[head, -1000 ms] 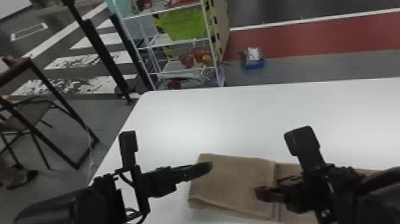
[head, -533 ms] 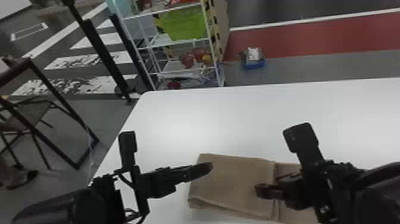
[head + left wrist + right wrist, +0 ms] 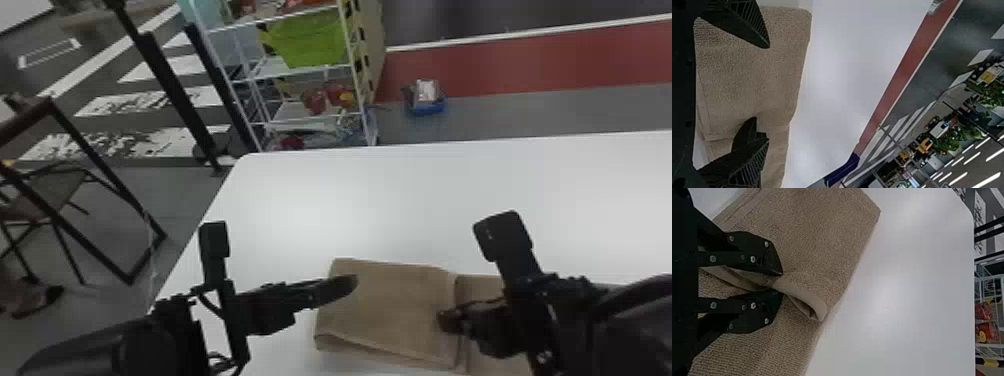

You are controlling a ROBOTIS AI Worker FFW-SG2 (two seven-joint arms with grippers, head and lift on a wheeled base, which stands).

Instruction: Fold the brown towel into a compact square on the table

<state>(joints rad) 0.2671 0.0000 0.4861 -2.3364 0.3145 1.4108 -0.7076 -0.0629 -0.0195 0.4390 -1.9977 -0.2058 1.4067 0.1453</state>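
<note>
Evidently clamps the right hand [image 3: 446,321] on a layered edge of the brown towel [image 3: 390,305], folded and lying on the counter [image 3: 400,200] in from its left edge. Holds the left hand [image 3: 350,284] over the towel's left end, with fingers apart. Leaves white surface from towel to far edge. Beyond, shows a rack [image 3: 356,70] bearing a green bin [image 3: 315,42], contents unclear, and a blue container [image 3: 425,109] on the floor, holding something pale [image 3: 427,91].
</note>
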